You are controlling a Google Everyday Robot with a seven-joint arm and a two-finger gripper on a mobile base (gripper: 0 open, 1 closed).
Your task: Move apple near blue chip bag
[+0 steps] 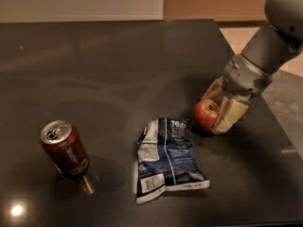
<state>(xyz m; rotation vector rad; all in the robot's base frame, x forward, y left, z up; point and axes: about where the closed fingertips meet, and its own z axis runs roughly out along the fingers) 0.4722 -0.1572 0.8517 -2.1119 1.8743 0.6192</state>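
The blue chip bag (168,160) was laid flat on the dark table (118,56), nearest the camera. A red soda can (65,149) was stood upright well to its left. Just beyond the bag's upper right corner, the apple (204,113) was clamped between the cream fingers (230,113) of the gripper (214,112). Contact between apple and table could not be determined.

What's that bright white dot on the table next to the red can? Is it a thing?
In the camera view, the dot is glare, probably a light mirrored in the shiny dark table, not a thing. The can has a faint reflection below it. A soft shadow lies under the apple, which the gripper holds just right of the chip bag.
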